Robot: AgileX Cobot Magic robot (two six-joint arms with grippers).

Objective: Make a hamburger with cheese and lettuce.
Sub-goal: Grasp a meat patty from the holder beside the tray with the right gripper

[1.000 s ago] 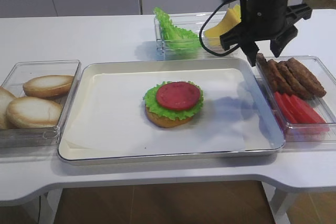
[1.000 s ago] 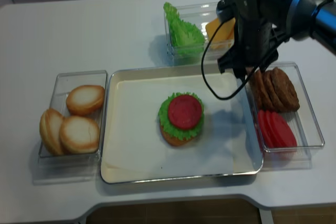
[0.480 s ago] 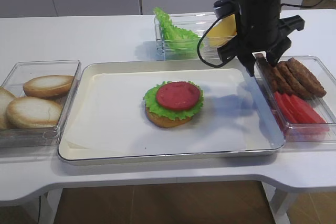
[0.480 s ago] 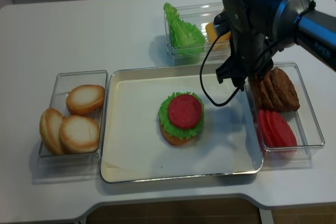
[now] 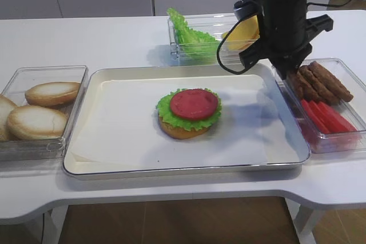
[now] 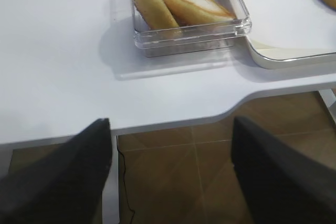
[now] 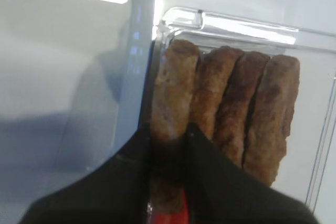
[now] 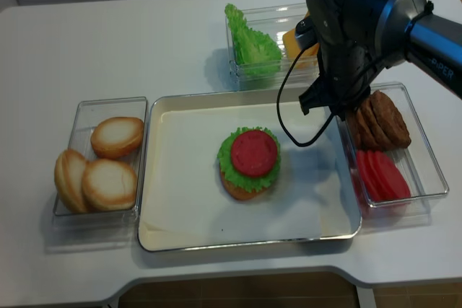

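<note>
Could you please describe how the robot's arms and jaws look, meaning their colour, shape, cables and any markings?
The right arm is glossy black and rounded, with a grey-blue forearm section carrying small white lettering, too small to read fully. A thin black cable hangs from it in a loop. The right gripper has dark, matte, tapering jaws. Of the left gripper, only two blurred dark jaws show.

A white table carries a metal tray flanked by three clear plastic bins

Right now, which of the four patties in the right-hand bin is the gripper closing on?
The leftmost patty, the one against the bin wall nearest the tray. The right gripper has its fingers either side of its lower end; the other three patties stand clear.
</note>
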